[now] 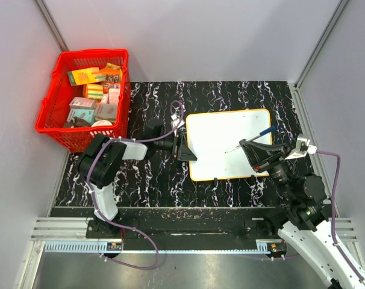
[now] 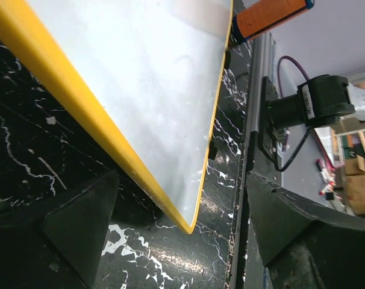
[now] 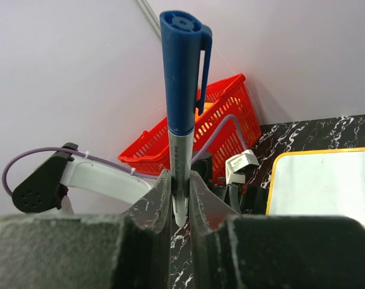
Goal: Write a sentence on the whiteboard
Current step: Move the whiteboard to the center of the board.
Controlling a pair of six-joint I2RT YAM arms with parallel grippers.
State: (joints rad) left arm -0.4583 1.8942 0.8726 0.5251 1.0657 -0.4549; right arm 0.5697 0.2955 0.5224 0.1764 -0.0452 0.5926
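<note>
The whiteboard (image 1: 221, 129), white with an orange-yellow rim, lies flat on the black marbled table. No blue writing shows on it in any view. My left gripper (image 1: 184, 146) is at the board's left edge, open. In the left wrist view (image 2: 182, 201) a board corner (image 2: 170, 180) lies between its spread fingers (image 2: 80, 223). My right gripper (image 1: 249, 146) is over the board's right part, shut on a marker (image 1: 258, 136) with a grey barrel and a blue cap. The right wrist view shows the marker (image 3: 181, 120) clamped upright between the fingers (image 3: 161, 198). It does not touch the board.
A red basket (image 1: 53, 111) full of small boxes stands at the back left, on the dark table. It also shows in the right wrist view (image 3: 230, 108). Grey walls close in the back and both sides. An orange cylinder (image 2: 270, 15) lies past the board's far edge.
</note>
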